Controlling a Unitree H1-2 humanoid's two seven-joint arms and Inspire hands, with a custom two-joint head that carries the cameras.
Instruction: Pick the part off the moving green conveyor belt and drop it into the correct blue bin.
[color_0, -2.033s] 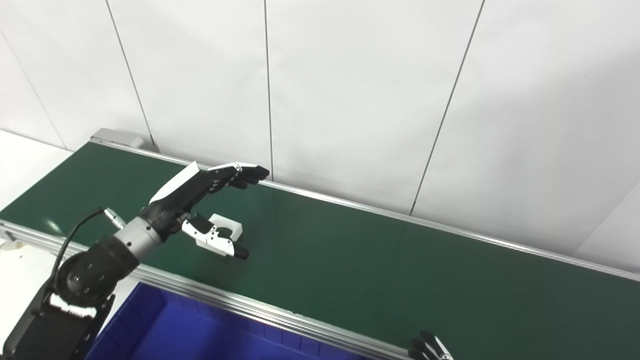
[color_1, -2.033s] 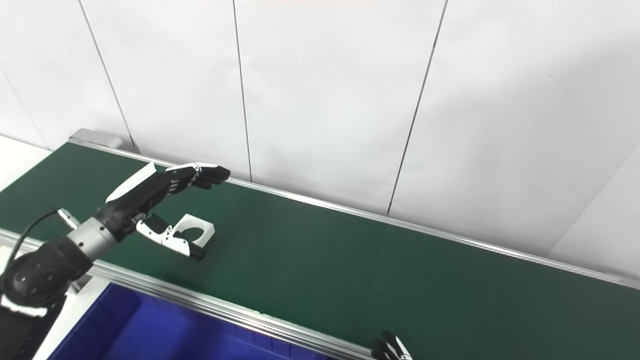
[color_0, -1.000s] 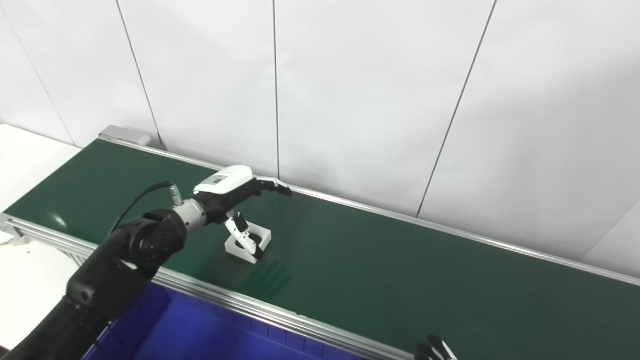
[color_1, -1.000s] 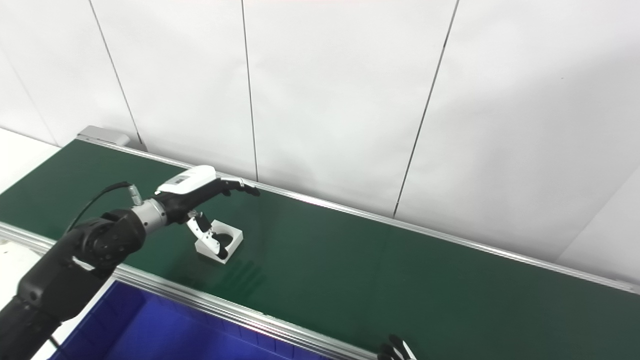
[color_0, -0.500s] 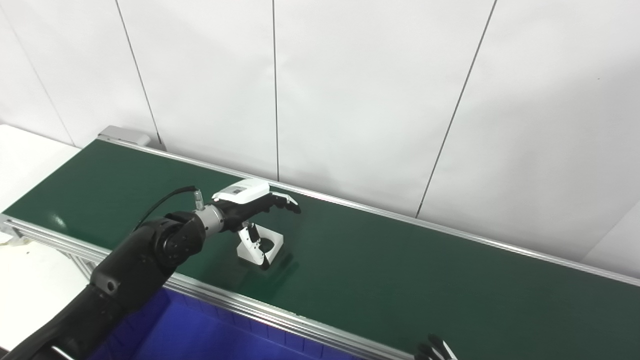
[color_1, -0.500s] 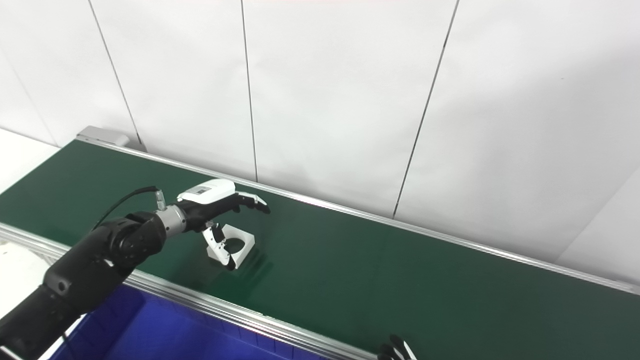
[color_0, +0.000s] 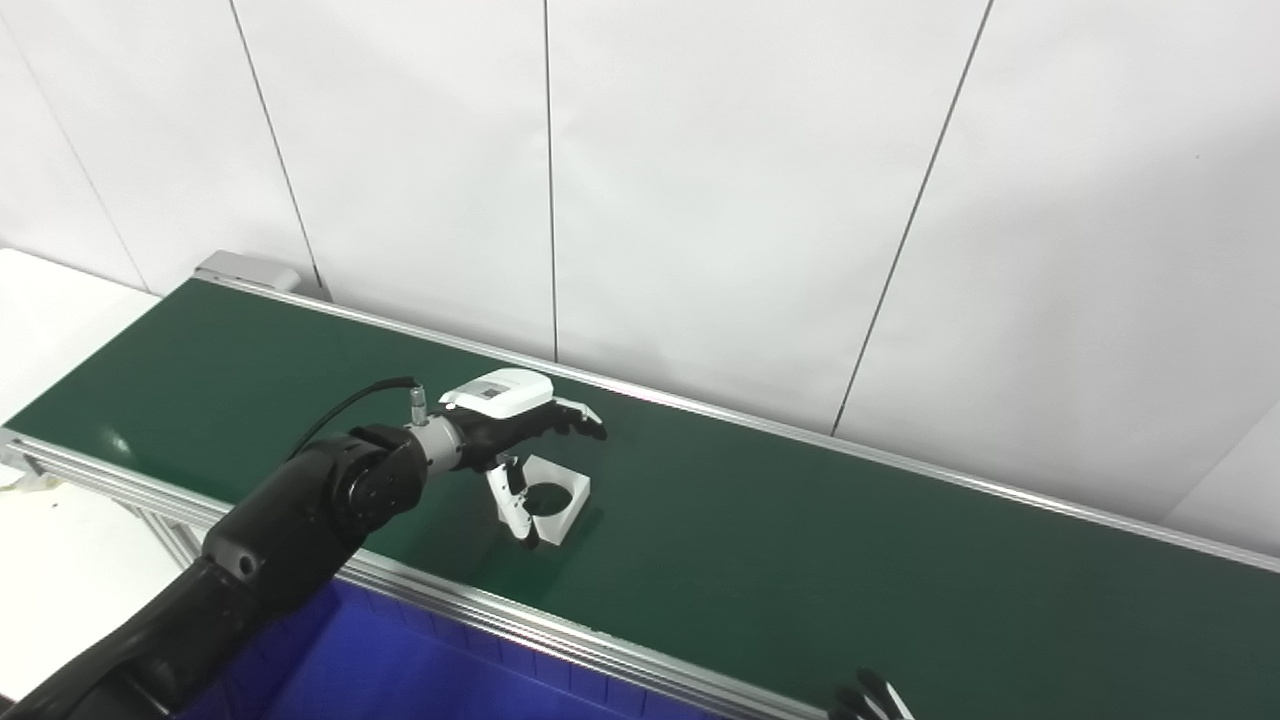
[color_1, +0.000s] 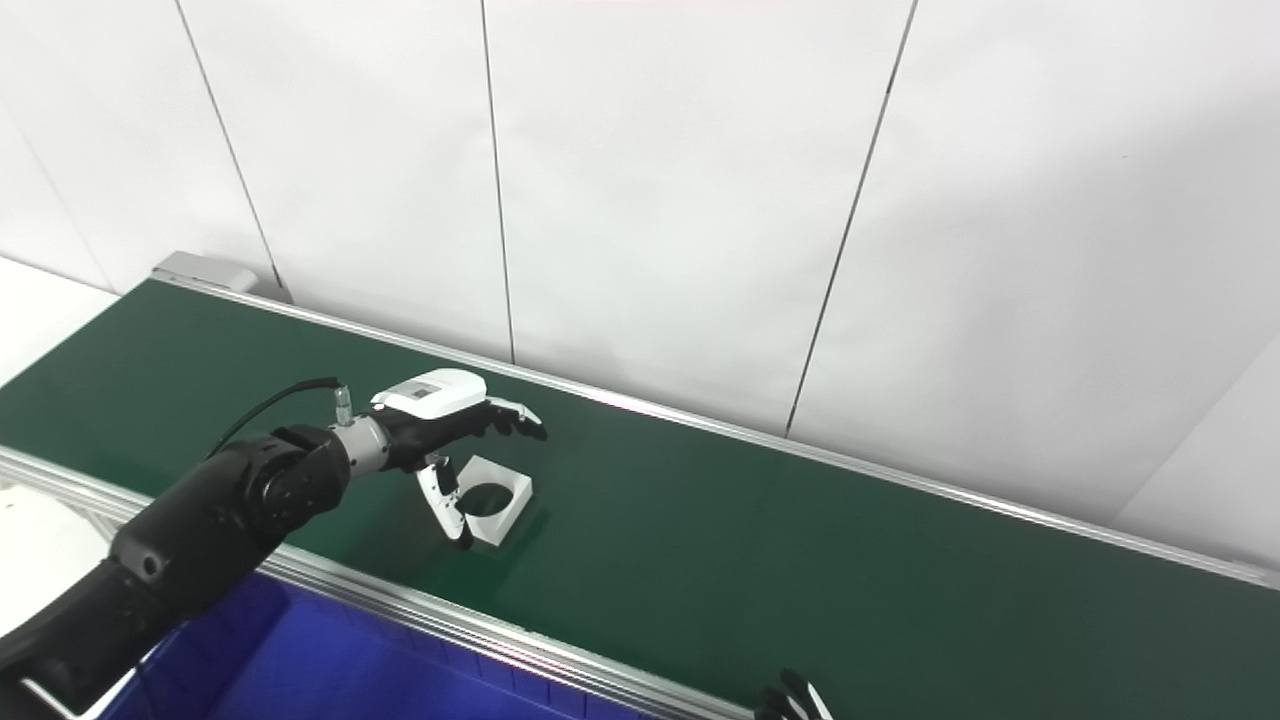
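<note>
the white square part with a round hole (color_1: 492, 500) lies flat on the green conveyor belt (color_1: 760, 560). the left robot hand (color_1: 450, 425) spreads apart over it, thumb down at its near edge. only the right robot hand's fingertips (color_0: 870, 698) show; cannot tell their state. a blue bin (color_1: 300, 670) sits below.

I stand in what looks like a factory line or an automation lab. A long green belt (color_0: 800, 540) runs across in front of me, framed by aluminium rails (color_0: 560, 630), with a grey end housing (color_0: 245, 270) at its far left. Behind it rises a plain wall (color_0: 720, 180) of white panels with thin dark seams. A blue bin (color_0: 400, 670) sits below the near rail.
</note>
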